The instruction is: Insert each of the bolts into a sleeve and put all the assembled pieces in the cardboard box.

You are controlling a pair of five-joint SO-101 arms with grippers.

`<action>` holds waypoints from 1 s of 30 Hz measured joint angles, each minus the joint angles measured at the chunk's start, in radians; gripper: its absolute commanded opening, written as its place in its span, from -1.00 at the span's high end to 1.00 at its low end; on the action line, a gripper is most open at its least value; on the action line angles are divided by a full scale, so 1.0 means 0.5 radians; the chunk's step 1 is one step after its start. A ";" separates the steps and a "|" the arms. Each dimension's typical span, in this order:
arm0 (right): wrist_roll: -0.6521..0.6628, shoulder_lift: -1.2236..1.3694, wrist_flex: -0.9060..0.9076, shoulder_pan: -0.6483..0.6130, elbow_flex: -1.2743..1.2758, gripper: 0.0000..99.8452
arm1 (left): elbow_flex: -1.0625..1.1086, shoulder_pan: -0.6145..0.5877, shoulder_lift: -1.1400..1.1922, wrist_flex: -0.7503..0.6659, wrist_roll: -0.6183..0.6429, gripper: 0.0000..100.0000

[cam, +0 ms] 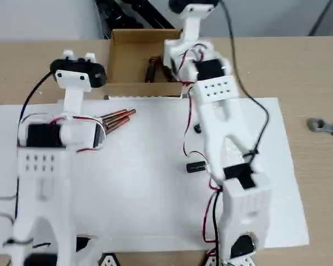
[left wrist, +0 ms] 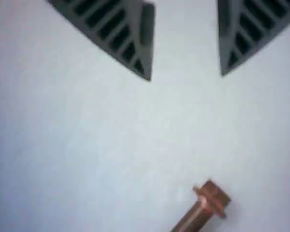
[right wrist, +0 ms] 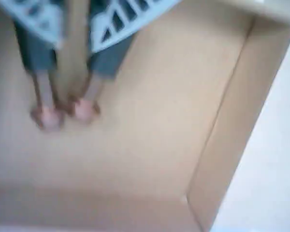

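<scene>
1. White paper (left wrist: 87, 145) is lying under my left pincer (left wrist: 184, 76), which is hanging just over it with its jaws spread wide, holding nothing.
2. Just beside that pincer, one copper bolt (left wrist: 205, 203) is lying flat on the paper with its wide head showing.
3. I am thinking this bolt is hard, smooth and a bit heavy for its size, so it may roll or slip. I am guessing the best place to pinch it is across the middle of its long thin part, not on the head.
4. My right pincer (right wrist: 75, 48) is hanging down inside the cardboard box (right wrist: 222, 125). I cannot tell if it is spread or pinching something.
5. Two put-together pieces (right wrist: 46, 116) are lying side by side on the box floor under it, each a dark tube with a bolt head poking out.
6. Farther out on the paper, I am counting about three loose bolts (cam: 117, 117) in a bunch, partly hidden by my left arm. At least one dark sleeve (cam: 196, 166) is lying well apart from them, near my right arm.
</scene>
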 measured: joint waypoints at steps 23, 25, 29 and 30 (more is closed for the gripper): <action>0.021 -1.194 1.412 0.549 0.000 0.99 | -1.688 -0.018 2.179 0.359 -0.700 0.79; 0.064 -1.270 1.415 0.592 0.034 0.99 | -1.761 -0.018 2.268 0.359 -0.764 0.75; 0.117 -1.433 1.415 0.611 0.255 0.99 | -1.835 -0.025 2.323 0.359 -0.918 0.74; 0.120 -1.473 1.415 0.611 0.334 0.99 | -1.844 -0.025 2.329 0.359 -0.942 0.74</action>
